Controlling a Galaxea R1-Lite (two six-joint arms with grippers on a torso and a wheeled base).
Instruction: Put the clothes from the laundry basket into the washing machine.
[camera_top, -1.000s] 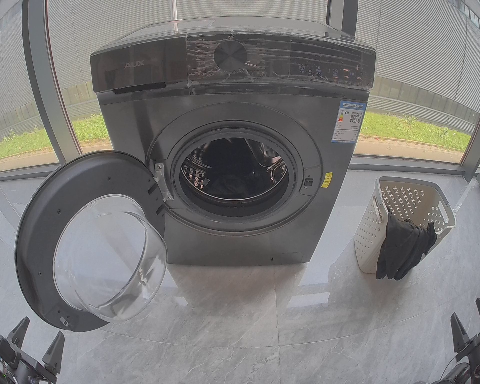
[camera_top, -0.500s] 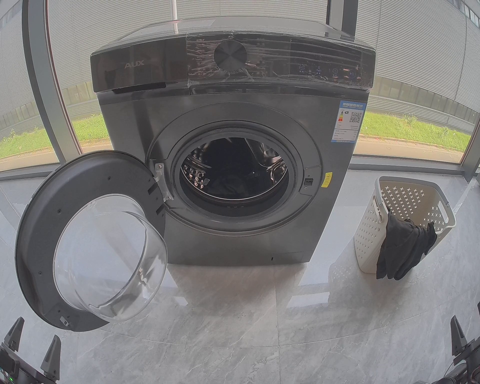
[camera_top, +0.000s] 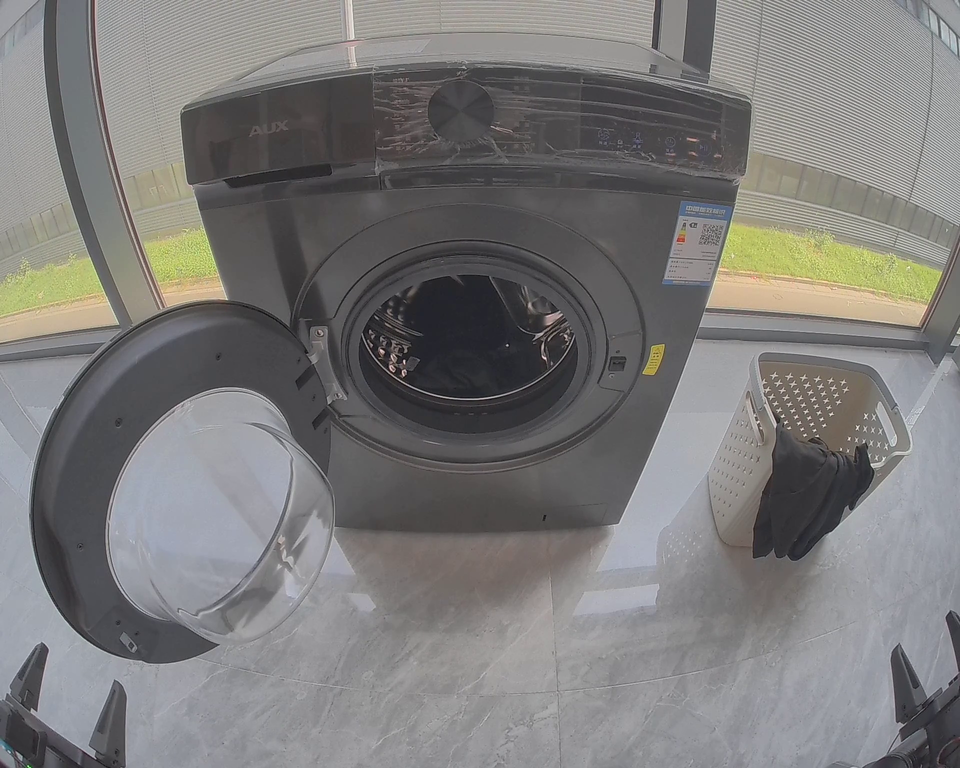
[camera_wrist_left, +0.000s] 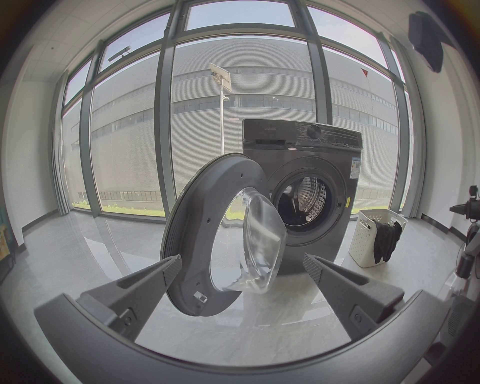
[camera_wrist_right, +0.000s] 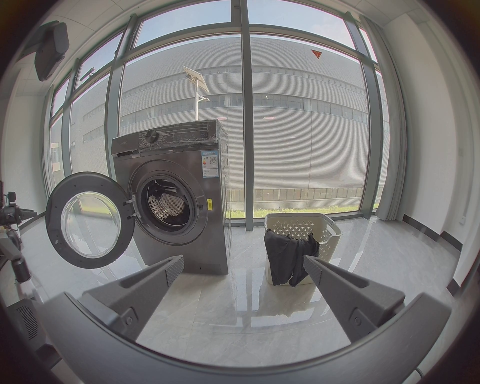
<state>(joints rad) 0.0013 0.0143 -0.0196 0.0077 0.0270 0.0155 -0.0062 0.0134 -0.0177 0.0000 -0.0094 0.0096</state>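
Since my right claw is open, I should grab the black clothes ahead at their thickest bunch.

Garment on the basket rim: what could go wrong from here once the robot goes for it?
1. The garment hangs over the front rim of the basket; pulling it sideways may tip or drag the basket on the glossy floor.
2. The door stands wide open near the left gripper; an arm swing might hit it.
3. Long dangling cloth may catch on the drum opening and fall short.
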